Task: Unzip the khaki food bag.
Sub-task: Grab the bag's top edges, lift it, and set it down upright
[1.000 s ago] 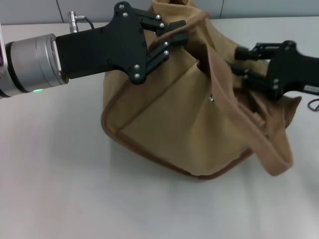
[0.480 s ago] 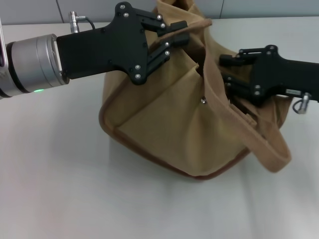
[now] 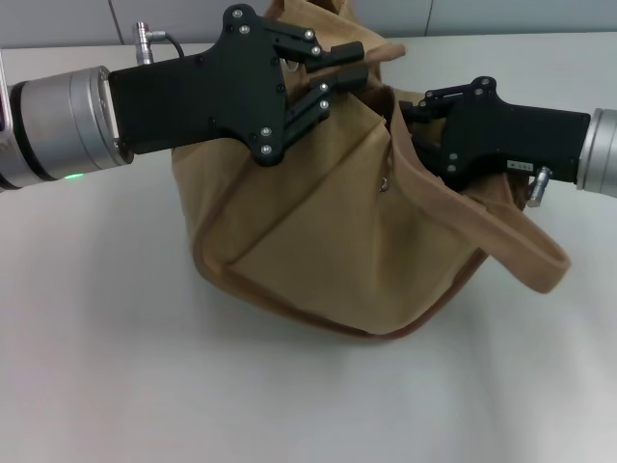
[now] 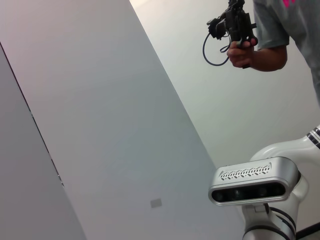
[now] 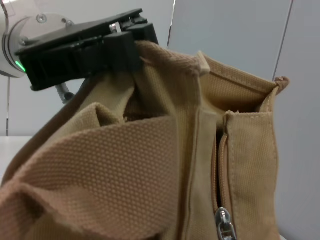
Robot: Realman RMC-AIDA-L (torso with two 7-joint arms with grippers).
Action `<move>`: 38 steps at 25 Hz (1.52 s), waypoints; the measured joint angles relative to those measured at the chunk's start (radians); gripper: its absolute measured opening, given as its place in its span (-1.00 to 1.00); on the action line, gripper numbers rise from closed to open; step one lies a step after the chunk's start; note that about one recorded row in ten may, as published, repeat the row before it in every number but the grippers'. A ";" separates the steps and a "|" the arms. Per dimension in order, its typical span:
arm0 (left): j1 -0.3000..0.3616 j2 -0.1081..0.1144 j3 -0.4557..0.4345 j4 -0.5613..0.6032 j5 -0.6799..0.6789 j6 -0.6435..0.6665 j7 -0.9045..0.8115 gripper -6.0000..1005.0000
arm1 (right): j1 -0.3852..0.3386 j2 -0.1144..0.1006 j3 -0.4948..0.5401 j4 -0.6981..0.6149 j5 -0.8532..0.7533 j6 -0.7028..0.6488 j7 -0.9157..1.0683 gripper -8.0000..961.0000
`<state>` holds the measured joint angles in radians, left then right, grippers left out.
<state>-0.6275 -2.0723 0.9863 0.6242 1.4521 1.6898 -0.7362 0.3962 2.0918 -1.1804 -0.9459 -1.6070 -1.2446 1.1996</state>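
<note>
**Right arm closes in on the zipper end**

The khaki bag (image 3: 337,231) sits slumped on the white counter (image 3: 116,367), its top corner pinched in the jaws of our left gripper (image 3: 349,69), which are narrowed onto the fabric and hold it up. In the right wrist view the zipper (image 5: 219,165) runs down from the bag's upper edge, teeth parted above the pull, with the metal pull (image 5: 223,222) just ahead of that camera, so the bag looks unzipped.

Over the last second our right gripper (image 3: 413,121) has travelled from beyond the bag's far side inward, and it now sits against the bag's top, near the strap (image 3: 501,231). We cannot tell whether its jaws are wide or narrow. The bag has also shifted and lifted a little toward the left jaws.

We judge the reach nearly finished; grasping the bag's top edge comes next.
</note>
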 joint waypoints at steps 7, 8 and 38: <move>0.000 0.000 0.000 0.002 0.000 0.002 0.000 -0.82 | 0.000 0.001 -0.014 -0.001 0.002 0.023 0.003 -0.62; 0.000 0.000 0.000 0.002 0.000 0.002 0.000 -0.82 | 0.000 0.001 -0.014 -0.002 0.002 0.017 0.000 -0.64; 0.009 0.001 0.000 0.000 -0.013 0.009 0.015 -0.82 | -0.102 -0.001 0.046 -0.064 0.028 -0.098 -0.124 -0.74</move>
<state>-0.6181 -2.0708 0.9863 0.6243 1.4387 1.6990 -0.7209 0.2938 2.0910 -1.1340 -1.0094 -1.5790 -1.3430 1.0756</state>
